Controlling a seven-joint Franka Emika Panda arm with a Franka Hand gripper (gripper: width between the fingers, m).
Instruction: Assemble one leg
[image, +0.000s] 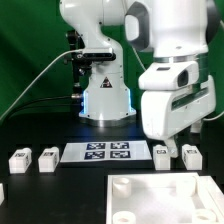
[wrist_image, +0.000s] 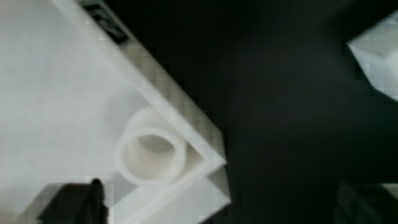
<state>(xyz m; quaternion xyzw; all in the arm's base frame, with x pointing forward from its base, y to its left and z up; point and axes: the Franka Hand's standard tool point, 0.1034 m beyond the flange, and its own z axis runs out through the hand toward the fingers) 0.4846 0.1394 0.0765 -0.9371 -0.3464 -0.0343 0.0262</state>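
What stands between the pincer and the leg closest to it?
Nothing visible. The pincer hangs open nearer the camera than the leg on the exterior view's right, and only free space separates them. The white panel lies below the pincer, off that path.

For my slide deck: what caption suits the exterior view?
Panda gripper hangs above the white panel, loose legs flanking the marker board.

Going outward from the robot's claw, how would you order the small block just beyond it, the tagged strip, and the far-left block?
1. The near leg, just beyond the gripper, on the exterior view's right.
2. The marker board, in the centre.
3. The far-left leg, at the exterior view's left edge.
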